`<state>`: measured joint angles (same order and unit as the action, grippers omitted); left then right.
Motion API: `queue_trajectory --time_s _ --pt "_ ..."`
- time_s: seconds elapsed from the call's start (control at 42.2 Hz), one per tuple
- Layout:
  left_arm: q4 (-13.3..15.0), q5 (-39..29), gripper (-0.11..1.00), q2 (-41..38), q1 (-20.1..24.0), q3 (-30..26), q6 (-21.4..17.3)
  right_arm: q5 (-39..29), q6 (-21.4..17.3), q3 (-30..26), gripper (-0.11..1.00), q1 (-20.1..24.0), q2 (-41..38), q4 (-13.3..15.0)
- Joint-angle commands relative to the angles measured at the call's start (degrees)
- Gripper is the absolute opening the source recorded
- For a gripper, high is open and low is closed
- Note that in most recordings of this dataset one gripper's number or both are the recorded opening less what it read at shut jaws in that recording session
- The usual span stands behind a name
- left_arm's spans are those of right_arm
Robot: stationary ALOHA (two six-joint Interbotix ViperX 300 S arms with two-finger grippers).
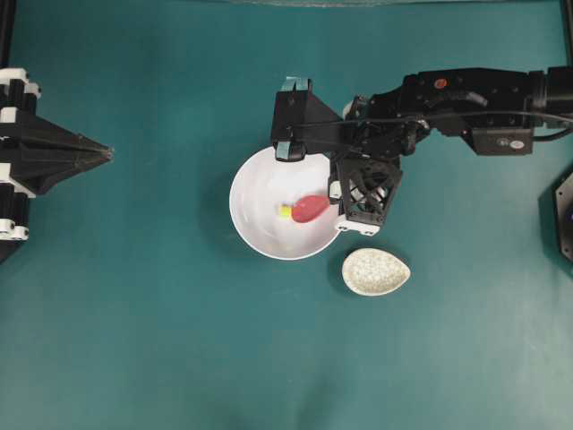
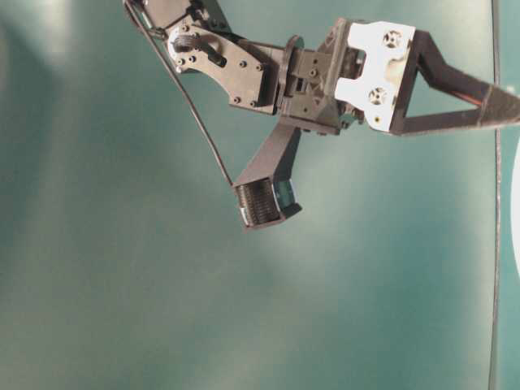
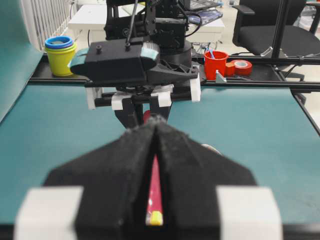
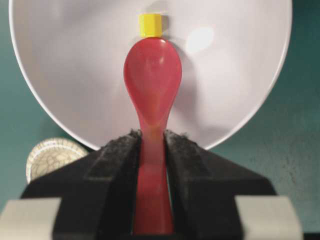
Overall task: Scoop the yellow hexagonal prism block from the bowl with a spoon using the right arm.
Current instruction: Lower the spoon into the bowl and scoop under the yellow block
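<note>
The white bowl (image 1: 255, 179) sits at mid-table and fills the top of the right wrist view (image 4: 240, 85). Inside it lies the tiny yellow block (image 1: 285, 212), which touches the far tip of the pink-red spoon (image 1: 311, 208). In the right wrist view the block (image 4: 150, 25) sits just beyond the scoop (image 4: 152, 75). My right gripper (image 1: 334, 203) (image 4: 152, 137) is shut on the spoon's handle at the bowl's right rim, scoop lowered into the bowl. My left gripper (image 1: 107, 154) (image 3: 156, 122) rests far left with its fingertips together and nothing held.
A small speckled egg-shaped dish (image 1: 376, 271) (image 4: 50, 157) stands just below and right of the bowl. Teal tabletop (image 1: 134, 313) stretches between the bowl and the left arm. Beyond the table's far edge are cups (image 3: 60, 55) and tape rolls (image 3: 243, 66).
</note>
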<state>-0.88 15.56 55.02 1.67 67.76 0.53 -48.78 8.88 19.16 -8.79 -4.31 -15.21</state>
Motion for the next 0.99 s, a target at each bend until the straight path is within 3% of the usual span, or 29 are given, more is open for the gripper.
queue_trajectory --time_s 0.0,0.758,0.971 --pt "-0.09 0.62 0.00 -0.53 0.09 -0.79 0.00 1.49 0.09 -0.97 0.21 0.18 0.97 0.00" --pt "-0.09 0.26 0.00 -0.53 0.09 -0.79 0.00 11.43 0.62 -3.52 0.21 0.44 -1.14 0.09" --pt "-0.09 0.26 0.00 -0.53 0.09 -0.79 0.00 12.30 2.37 -4.39 0.21 0.44 -1.32 0.53"
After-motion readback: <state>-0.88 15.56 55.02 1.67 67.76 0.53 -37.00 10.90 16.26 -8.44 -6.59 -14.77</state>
